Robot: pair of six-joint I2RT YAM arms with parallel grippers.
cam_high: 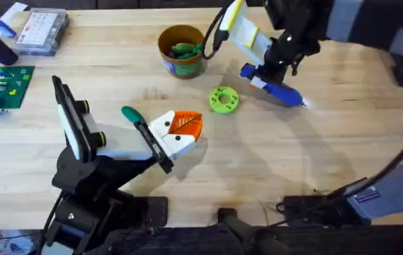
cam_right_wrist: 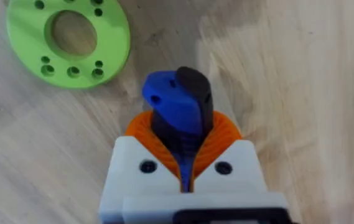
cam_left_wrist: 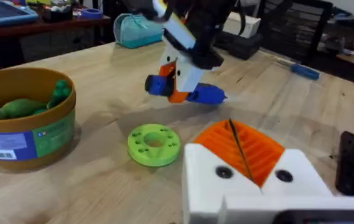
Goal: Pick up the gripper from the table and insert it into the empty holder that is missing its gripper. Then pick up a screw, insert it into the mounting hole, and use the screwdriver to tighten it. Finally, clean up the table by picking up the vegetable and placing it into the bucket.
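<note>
Right gripper clamped on the screwdriver, left gripper closed and empty

Our right gripper [cam_high: 266, 71] is clamped on the blue power screwdriver [cam_high: 275, 88], its white fingers with orange ribbed pads [cam_right_wrist: 217, 134] pressed against both sides of the blue body. We reach that arm from its base at the lower right up and across to the far centre of the wooden table [cam_high: 314, 156], wrist pitched down, so the tool sits low over the wood just beyond the flat green disc [cam_high: 224, 100]. From the left wrist view the screwdriver [cam_left_wrist: 186, 90] appears just above the tabletop; we cannot tell whether it touches.

Our left arm rises from the lower left and bends toward the middle, forearm low over the table. Its gripper [cam_high: 187, 131] has the orange pads [cam_left_wrist: 242, 146] drawn together with only a thin seam between them, holding nothing. A green-tipped black bar [cam_high: 144, 131] lies crosswise over that arm, at its gripper.

The ochre bucket [cam_high: 181, 51] with its blue band stands upright at the far centre, near the disc, with the green vegetable [cam_high: 184, 49] resting inside it.
</note>
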